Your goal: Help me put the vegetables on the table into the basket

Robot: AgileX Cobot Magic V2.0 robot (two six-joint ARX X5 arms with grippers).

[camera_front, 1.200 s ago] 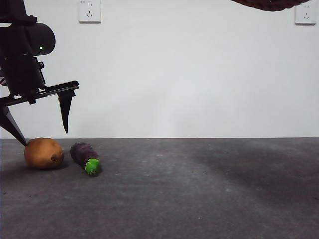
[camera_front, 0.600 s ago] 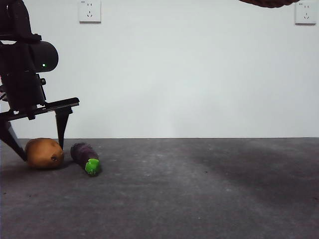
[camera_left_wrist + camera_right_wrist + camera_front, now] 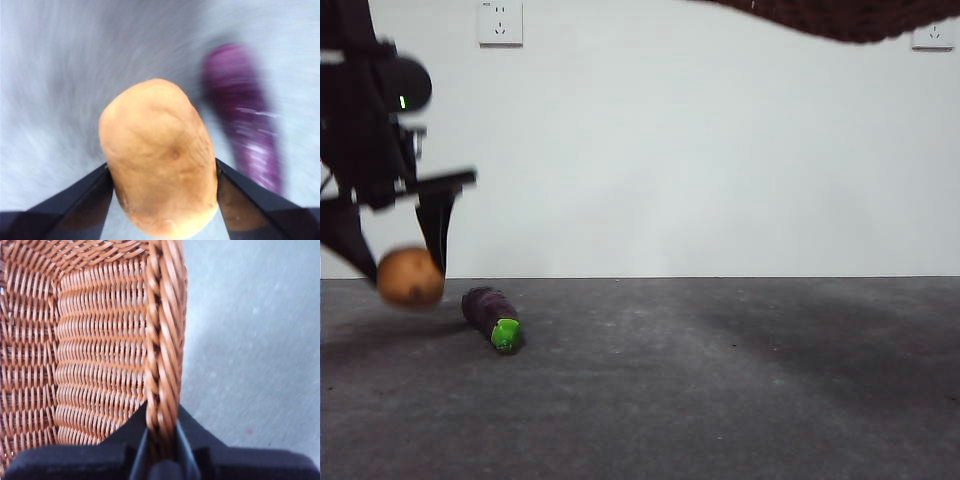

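Note:
My left gripper (image 3: pixel 398 270) is shut on the brown potato (image 3: pixel 410 278) and holds it just above the dark grey table (image 3: pixel 720 380) at the far left. The left wrist view shows the potato (image 3: pixel 160 160) between the jaws. The purple eggplant (image 3: pixel 491 316) with a green stem lies on the table beside it; it also shows in the left wrist view (image 3: pixel 245 120). My right gripper (image 3: pixel 162 440) is shut on the braided rim of the wicker basket (image 3: pixel 75 365), held high; its underside (image 3: pixel 840 18) shows at the top right. The bumpy yellow vegetable is out of view.
A white wall with two sockets (image 3: pixel 500 22) stands behind the table. The table runs wide to the right of the eggplant.
My left gripper came down around the potato, shut on it and lifted it off the table. The basket has come lower and further left into the top of the front view.

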